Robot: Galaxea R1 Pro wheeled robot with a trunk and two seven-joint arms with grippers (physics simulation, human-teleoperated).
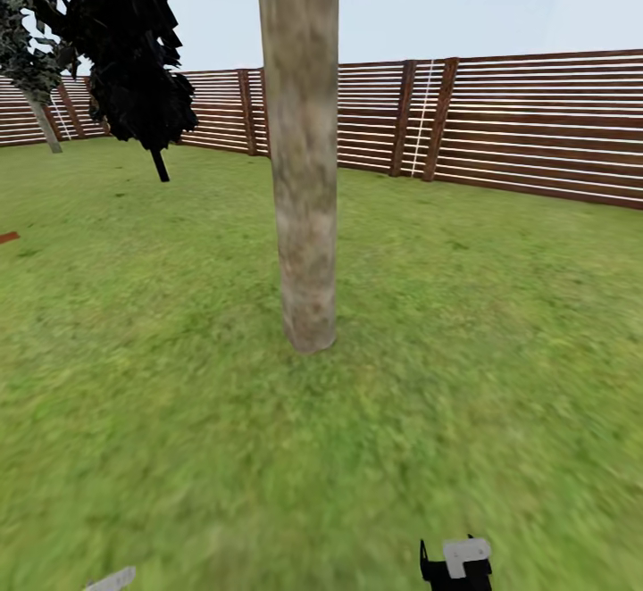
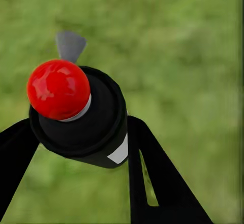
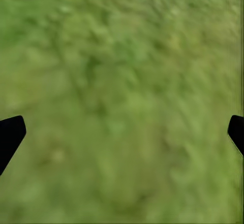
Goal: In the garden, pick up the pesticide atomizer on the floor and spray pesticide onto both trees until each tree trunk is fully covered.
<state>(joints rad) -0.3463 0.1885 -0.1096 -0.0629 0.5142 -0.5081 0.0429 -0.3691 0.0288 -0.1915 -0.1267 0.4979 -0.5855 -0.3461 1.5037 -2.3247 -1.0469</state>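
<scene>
1. Progress: the pesticide atomizer (image 2: 81, 117) is off the grass and in my left gripper (image 2: 81, 148). I judge the pick-up done. Spraying is what remains; I see no mist or coating on any trunk.

2. Left gripper: its two black fingers (image 2: 152, 173) are closed against the atomizer's dark body, one on each side.

3. Right gripper (image 3: 122, 132): spread wide, nothing between the tips, lawn (image 3: 122, 56) beneath. In the head view its grey-and-black body (image 1: 457, 564) sits at 5 o'clock, on the bottom edge.

4. Atomizer, appearance: squat black cylinder with a glossy red ball on top, ringed in pale grey; a grey fin-like tip beyond it; a white patch on the side.

5. Tree (image 1: 302, 153): thick, smooth trunk mottled beige and brown, standing at 12 o'clock, near ahead of me. Only one such trunk is before me now.

6. Surroundings: a black conifer (image 1: 134, 46) at 10 o'clock; a slatted fence (image 1: 527, 127) behind.
</scene>
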